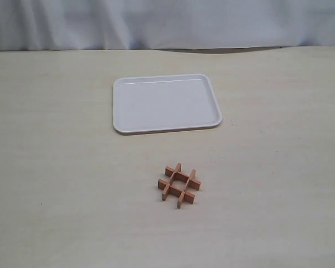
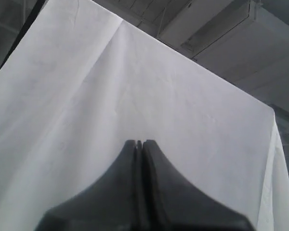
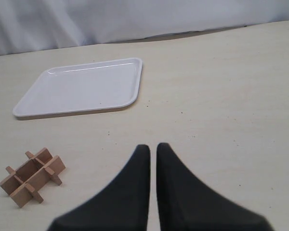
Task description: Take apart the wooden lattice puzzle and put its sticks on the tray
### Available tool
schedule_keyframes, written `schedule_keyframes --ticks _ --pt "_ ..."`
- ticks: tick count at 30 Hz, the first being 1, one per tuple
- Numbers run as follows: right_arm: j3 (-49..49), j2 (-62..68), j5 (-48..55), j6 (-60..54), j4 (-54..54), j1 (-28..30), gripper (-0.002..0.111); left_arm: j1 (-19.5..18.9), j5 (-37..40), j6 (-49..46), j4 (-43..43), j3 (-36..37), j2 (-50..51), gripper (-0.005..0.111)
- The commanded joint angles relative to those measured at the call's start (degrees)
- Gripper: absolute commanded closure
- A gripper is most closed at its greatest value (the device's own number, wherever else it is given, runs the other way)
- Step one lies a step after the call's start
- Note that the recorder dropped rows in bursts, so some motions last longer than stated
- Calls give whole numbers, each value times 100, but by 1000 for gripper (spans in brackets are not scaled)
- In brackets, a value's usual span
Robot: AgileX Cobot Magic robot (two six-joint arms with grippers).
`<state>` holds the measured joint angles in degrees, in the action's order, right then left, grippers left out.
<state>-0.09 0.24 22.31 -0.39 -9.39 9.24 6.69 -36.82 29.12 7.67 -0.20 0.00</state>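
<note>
The pale table [image 1: 56,195] is carrying the white tray [image 1: 165,104], lying bare at the far side, and the wooden lattice puzzle [image 1: 179,185], sitting whole nearer, apart from it, all four sticks [image 1: 185,176] interlocked; the whole job is waiting. The left gripper [image 2: 139,143], pressed shut, and the right gripper [image 3: 153,147], nearly closed, are holding nothing.

**Colours on my feeds**

I read the wooden lattice puzzle [image 1: 179,185] as reddish-brown, in a hash-grid pattern. Tray [image 1: 166,104]: plain white. Surface [image 1: 72,195]: pale cream, faintly streaked. Left end effector [image 2: 139,143] and right end effector [image 3: 150,147]: black. Backdrop cloth [image 1: 156,22]: greyish white.
</note>
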Motion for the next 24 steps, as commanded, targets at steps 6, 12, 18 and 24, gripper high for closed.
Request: schedule_keyframes --ticks 6,12,18,24 --pt "9 -24 -12 -38 -20 -8 104 -8 997 -166 62 -1109 915 107" --pt "9 -24 -12 -38 -20 -8 104 -8 2061 -833 62 -2002 2952 107" --pt "9 -24 -12 -38 -20 -8 104 5 3994 -831 334 -2833 5288 107" --pt "9 -24 -12 -38 -20 -8 104 74 5775 -1347 164 -3594 7247 107"
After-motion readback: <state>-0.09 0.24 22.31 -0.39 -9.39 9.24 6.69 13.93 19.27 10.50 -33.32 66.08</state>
